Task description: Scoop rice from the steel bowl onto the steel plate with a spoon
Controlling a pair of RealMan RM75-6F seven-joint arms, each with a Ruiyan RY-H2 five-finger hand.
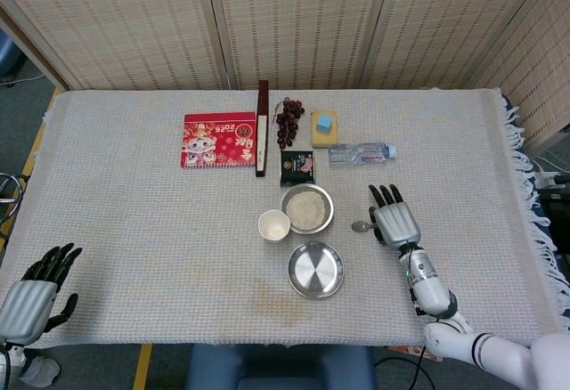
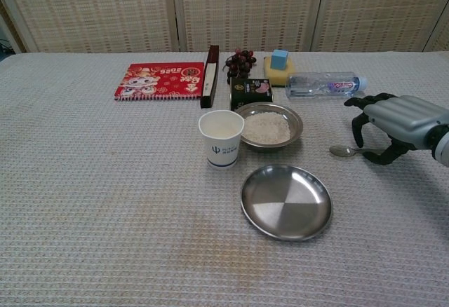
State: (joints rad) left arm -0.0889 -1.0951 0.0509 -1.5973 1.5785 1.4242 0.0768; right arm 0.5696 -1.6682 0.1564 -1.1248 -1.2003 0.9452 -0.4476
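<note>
A steel bowl (image 1: 307, 208) (image 2: 269, 126) full of rice sits mid-table, with the bare steel plate (image 1: 315, 270) (image 2: 286, 202) just in front of it. Right of the bowl a spoon (image 1: 360, 226) (image 2: 344, 151) lies flat on the cloth, its bowl pointing left. My right hand (image 1: 395, 222) (image 2: 393, 123) hovers over the spoon's handle with fingers spread and arched, holding nothing; the handle is partly hidden beneath it. My left hand (image 1: 31, 292) hovers open at the table's near left corner, seen only in the head view.
A paper cup (image 2: 221, 138) stands left of the bowl. Behind it lie a small dark packet (image 2: 250, 92), a red booklet (image 2: 161, 80), a dark wooden stick (image 2: 210, 76), grapes (image 2: 240, 61), a yellow sponge with a blue block (image 2: 279, 67) and a water bottle (image 2: 322, 84).
</note>
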